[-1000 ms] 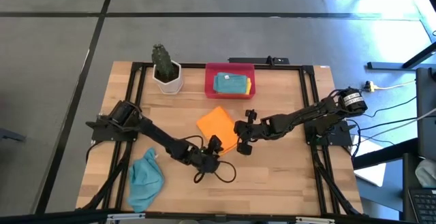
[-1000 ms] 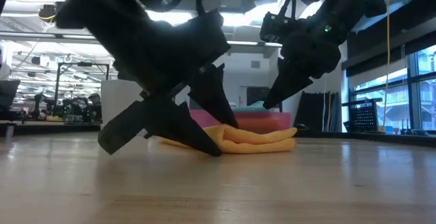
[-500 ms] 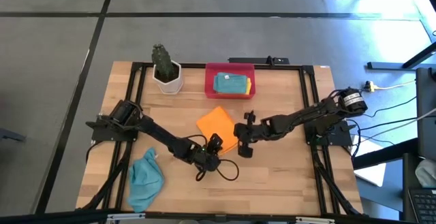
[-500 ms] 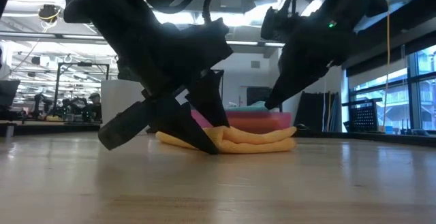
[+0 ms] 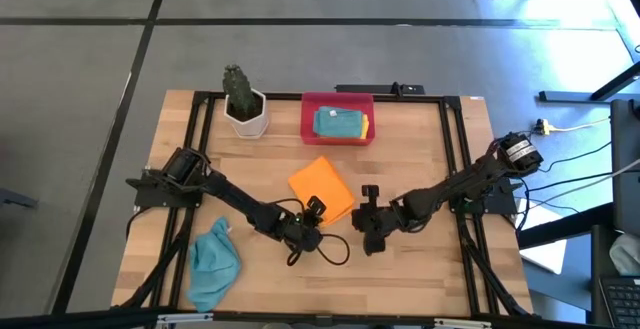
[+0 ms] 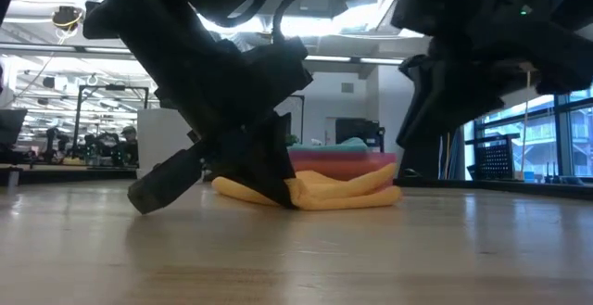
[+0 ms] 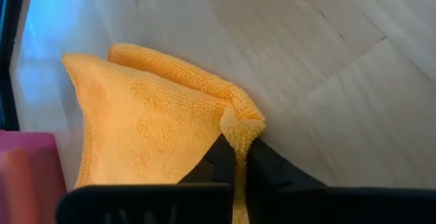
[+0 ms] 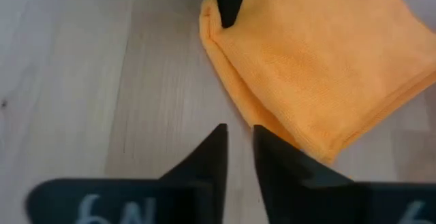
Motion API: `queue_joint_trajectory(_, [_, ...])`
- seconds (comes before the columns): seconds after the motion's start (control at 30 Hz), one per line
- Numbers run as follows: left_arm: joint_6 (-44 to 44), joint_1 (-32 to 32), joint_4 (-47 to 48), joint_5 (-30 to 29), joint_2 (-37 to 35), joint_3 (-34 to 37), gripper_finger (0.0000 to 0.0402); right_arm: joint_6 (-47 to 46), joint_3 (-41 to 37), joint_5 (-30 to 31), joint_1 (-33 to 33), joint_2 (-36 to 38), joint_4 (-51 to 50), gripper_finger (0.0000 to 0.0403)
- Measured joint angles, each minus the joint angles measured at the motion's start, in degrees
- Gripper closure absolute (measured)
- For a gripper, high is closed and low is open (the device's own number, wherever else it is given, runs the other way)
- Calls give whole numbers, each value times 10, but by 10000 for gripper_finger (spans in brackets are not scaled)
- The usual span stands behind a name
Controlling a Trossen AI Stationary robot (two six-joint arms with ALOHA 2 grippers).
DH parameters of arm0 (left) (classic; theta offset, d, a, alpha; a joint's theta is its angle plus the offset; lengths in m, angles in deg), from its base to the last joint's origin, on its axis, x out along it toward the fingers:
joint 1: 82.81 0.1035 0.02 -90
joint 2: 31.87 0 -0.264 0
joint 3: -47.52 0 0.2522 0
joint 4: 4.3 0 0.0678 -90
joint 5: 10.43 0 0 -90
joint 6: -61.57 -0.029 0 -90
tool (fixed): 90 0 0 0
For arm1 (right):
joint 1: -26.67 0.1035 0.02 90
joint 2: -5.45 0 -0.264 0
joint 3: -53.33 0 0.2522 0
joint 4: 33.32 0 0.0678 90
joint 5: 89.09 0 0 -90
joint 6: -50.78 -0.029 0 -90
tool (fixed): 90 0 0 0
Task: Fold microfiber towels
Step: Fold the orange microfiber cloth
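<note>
A folded orange towel [image 5: 322, 190] lies flat on the middle of the table; it also shows in the low view [image 6: 334, 190]. My left gripper [image 5: 313, 215] is shut on its near corner. My right gripper [image 5: 369, 237] hovers just off the towel's near right side, slightly open [image 8: 238, 134], with nothing between its fingers. A crumpled teal towel [image 5: 213, 261] lies at the near left. More folded towels [image 5: 340, 124] lie in the red tray [image 5: 310, 119] at the far edge. My left gripper pinches the orange towel's near corner [image 7: 240, 123] between its two fingers [image 7: 216, 157]. They come slanting down from the table's near left. The corner is bunched and drawn up a little; the remainder of the towel lies flat on the table. One layer or several, I cannot tell.
A potted cactus [image 5: 243, 102] stands at the far left, beside the red tray. A black cable loop [image 5: 322, 254] hangs from my left gripper, above the table. Bare wood [image 5: 420, 154] shows to the right of the towel.
My left gripper has stayed about in place and closed from half open on the orange towel's near corner. My right gripper has drawn back from the towel's right edge toward the table's near edge. The towel has kept its place.
</note>
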Motion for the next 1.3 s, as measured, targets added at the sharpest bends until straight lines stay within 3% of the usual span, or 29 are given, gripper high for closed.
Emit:
queue_joint_trajectory(0.3, [60, -31, 9, 26, -23, 3, 401, 16, 0, 43, 48, -3, 21, 211])
queue_joint_trajectory(0.47, [90, -41, -28, 60, -54, 41, 401, 32, 0, 70, 75, -45, 77, 173])
queue_joint_trajectory(0.83, [143, -63, -244, 62, -170, 232, 401, 75, 0, 165, 87, -163, 202, 167])
queue_joint_trajectory(0.97, [159, -63, -265, 61, -184, 257, 401, 79, 0, 189, 85, -180, 232, 168])
queue_joint_trajectory(1.3, [157, -60, -286, 53, -183, 259, 401, 74, 1, 174, 73, -190, 320, 168])
